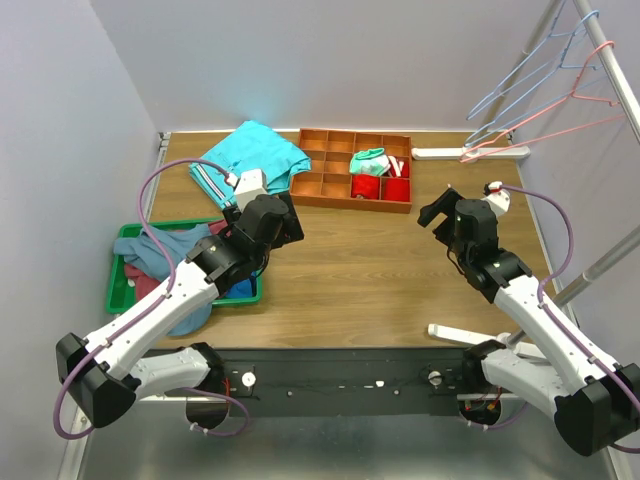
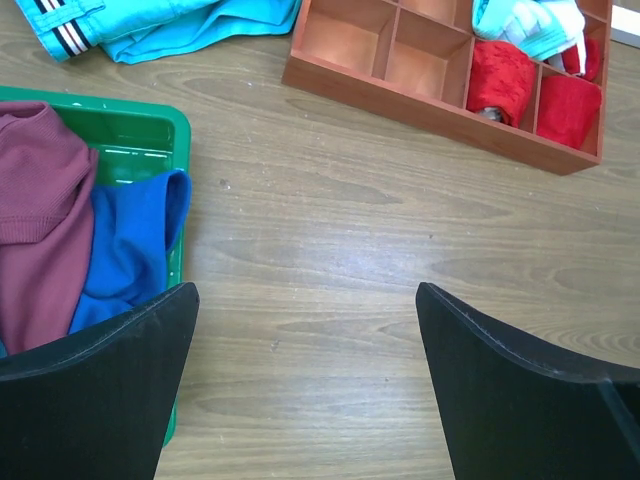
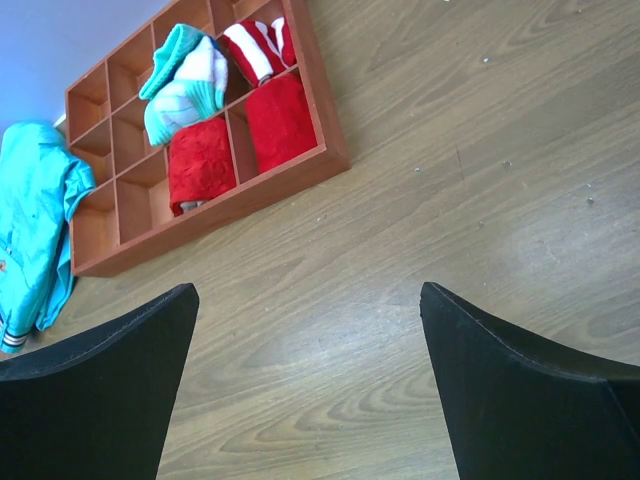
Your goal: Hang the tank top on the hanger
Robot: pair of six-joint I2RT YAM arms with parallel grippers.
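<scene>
The tank top, dusty steel-blue, lies crumpled in the green tray at the table's left, on top of a maroon shirt. On the rail at the far right hangs the hanger, thin pink wire. My left gripper hovers just right of the tray, open, with only bare wood between its fingers. To the right of the table's middle, my right gripper is open too and holds nothing; it is well below and left of the hanger. Neither wrist view shows the hanger.
A light blue wire hanger hangs beside the pink one. A brown compartment organizer with rolled red and teal cloths stands at the back, and a turquoise shirt lies left of it. A bright blue cloth lies in the tray. White bars lie at back right and front right.
</scene>
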